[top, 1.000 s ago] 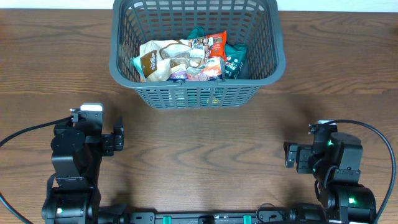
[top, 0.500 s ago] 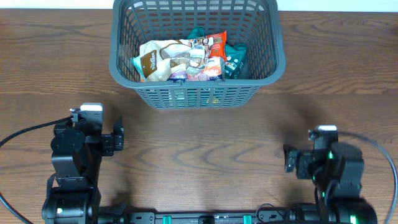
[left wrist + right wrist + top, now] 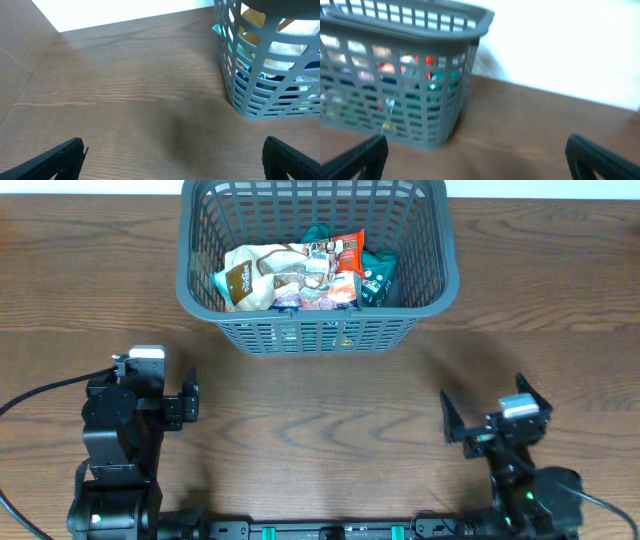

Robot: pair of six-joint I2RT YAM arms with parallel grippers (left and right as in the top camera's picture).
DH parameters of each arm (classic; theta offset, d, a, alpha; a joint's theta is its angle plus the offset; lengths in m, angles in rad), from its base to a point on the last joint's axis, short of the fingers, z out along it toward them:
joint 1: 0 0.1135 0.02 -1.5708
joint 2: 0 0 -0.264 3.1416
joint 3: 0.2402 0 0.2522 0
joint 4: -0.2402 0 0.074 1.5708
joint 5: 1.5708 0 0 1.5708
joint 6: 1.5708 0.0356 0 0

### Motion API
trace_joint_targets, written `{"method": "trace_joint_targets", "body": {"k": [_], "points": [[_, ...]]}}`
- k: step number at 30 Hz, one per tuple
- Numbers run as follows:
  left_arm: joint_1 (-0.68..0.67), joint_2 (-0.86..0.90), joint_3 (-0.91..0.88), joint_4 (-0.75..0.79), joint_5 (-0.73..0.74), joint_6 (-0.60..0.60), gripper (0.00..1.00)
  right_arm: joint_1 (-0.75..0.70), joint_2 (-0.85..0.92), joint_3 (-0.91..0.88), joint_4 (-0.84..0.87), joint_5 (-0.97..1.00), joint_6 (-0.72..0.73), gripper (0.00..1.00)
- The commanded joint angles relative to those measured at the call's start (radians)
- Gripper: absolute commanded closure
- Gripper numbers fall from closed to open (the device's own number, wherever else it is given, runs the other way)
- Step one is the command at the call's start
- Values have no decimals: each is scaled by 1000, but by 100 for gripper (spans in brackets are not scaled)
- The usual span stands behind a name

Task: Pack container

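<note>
The container, a dark grey slotted basket (image 3: 320, 335), stands at the back middle of the table. Inside it lie a tan-and-white packet (image 3: 262, 275), a red-and-orange packet (image 3: 345, 258) and a green packet (image 3: 378, 275). My left gripper (image 3: 140, 395) is open and empty at the front left, well short of the basket. My right gripper (image 3: 488, 418) is open and empty at the front right. In the left wrist view the basket (image 3: 260, 75) is at the upper right, ahead of the open jaws (image 3: 172, 150). In the blurred right wrist view the basket (image 3: 395, 80) is at the left, beyond the open jaws (image 3: 476, 147).
The wooden table (image 3: 320, 430) lies between both grippers and the basket. Black cables (image 3: 40, 395) loop from the arm bases near the front edge. A pale wall borders the table's far edge.
The right arm has risen and turned, and its jaws are still open. The left arm and the basket have not moved.
</note>
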Motion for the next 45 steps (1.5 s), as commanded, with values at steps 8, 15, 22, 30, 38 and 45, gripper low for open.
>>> {"method": "trace_joint_targets", "body": {"k": [8,15,22,30,38,45], "points": [[2,-1,-3,4,-9,-9,1,18,-99,-306,290,70,-37,1],[2,-1,-3,4,-9,-9,1,-6,-97,-354,288,74,-36,1],[2,-1,-3,4,-9,-9,1,-37,-97,-354,288,72,-21,1],[2,-1,-3,4,-9,-9,1,-37,-97,-354,289,73,-21,1],[2,-1,-3,4,-9,-9,1,-37,-97,-354,289,73,-21,1],[2,-1,-3,4,-9,-9,1,-37,-97,-354,289,73,-21,1]]}}
